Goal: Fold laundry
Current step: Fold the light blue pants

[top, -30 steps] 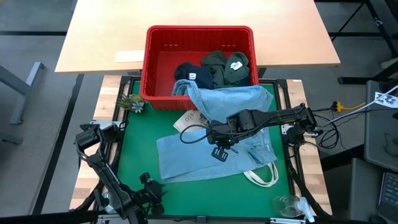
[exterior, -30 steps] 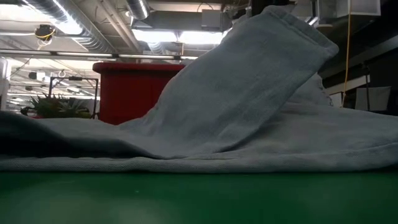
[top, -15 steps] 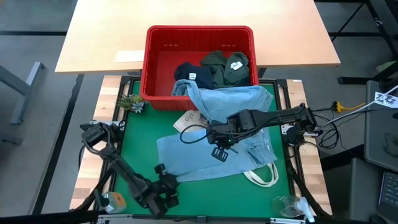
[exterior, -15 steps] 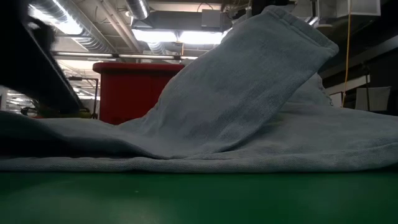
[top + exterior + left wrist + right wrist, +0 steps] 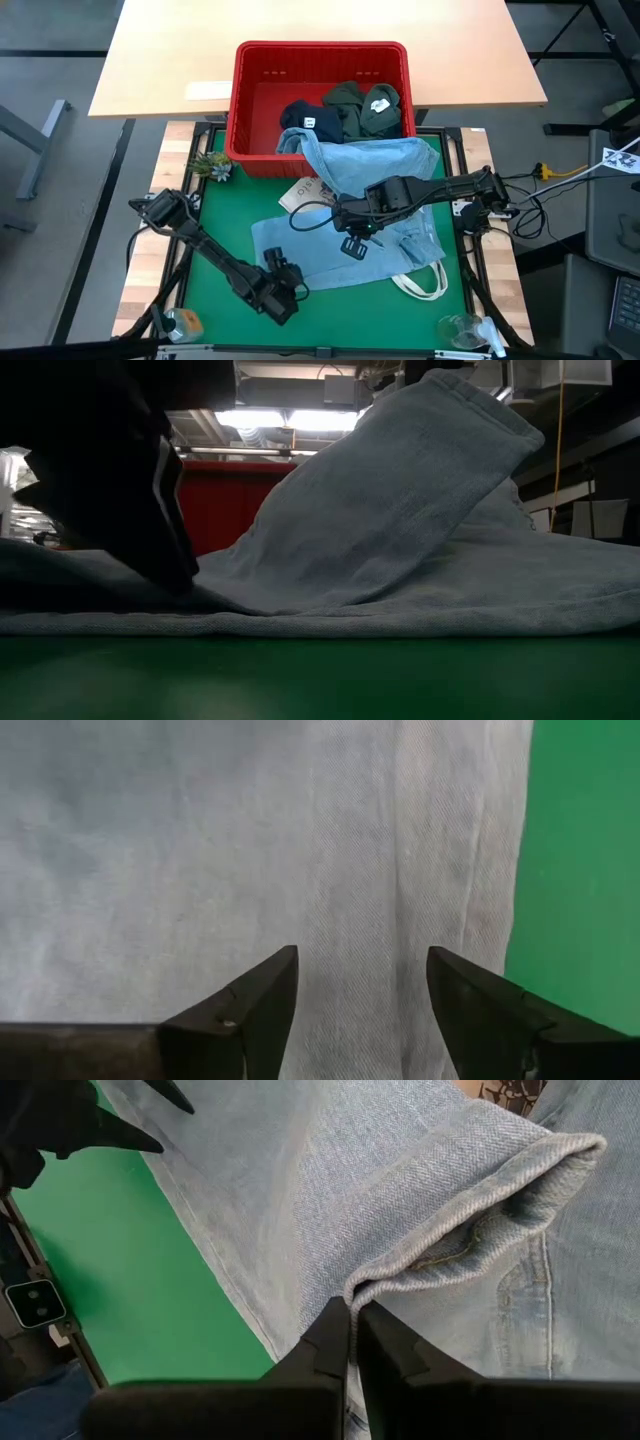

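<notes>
On the green mat, rumpled light blue denim point(image 5: 345, 235) is pinched by the right claw point(image 5: 352, 238); left claw point(image 5: 290, 283) is half open.

From overhead we look down at a slant on the whole table point(image 5: 215, 235). From mat level we look across it, close against the denim point(image 5: 420, 530), toward the basket point(image 5: 225, 495). Each wrist camera looks down past its own gripper, very near the cloth. All four views share the denim; the right wrist view also catches the left gripper point(image 5: 150, 1120).
</notes>
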Robot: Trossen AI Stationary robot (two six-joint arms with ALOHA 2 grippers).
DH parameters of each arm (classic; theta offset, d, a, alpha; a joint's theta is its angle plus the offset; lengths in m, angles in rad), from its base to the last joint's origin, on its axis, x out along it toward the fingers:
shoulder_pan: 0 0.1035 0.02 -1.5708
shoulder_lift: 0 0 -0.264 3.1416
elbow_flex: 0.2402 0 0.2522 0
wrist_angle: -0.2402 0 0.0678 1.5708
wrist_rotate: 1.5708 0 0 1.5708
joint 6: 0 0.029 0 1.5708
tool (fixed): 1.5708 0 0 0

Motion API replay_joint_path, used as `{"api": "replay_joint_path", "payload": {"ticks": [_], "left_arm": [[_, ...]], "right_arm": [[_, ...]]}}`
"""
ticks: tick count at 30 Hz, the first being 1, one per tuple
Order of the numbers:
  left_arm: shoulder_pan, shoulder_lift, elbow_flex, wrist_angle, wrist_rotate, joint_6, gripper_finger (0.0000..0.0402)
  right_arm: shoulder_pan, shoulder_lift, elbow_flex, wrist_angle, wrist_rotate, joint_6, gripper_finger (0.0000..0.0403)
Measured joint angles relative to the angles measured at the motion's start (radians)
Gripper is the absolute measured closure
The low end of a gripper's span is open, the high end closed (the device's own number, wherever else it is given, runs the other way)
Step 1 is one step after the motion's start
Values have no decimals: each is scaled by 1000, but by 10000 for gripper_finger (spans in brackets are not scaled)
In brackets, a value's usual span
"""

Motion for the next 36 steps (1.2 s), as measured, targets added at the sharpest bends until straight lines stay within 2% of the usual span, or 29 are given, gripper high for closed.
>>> {"api": "replay_joint_path", "payload": {"ticks": [6,9,14,21,27,36], "left_arm": [[11,0,0,-19,6,16,193],[20,0,0,-65,31,-3,213],[28,1,0,-97,102,-6,280],[28,1,0,-101,103,-8,388],[13,-15,0,-125,136,-32,398],[-86,-104,0,-217,154,-142,400]], "right_arm": [[0,0,0,0,0,-1,391],[0,0,0,0,0,-1,391],[0,0,0,0,0,-1,391],[0,0,0,0,0,-1,391],[0,0,0,0,0,-1,391],[0,29,-3,7,0,-25,391]]}}
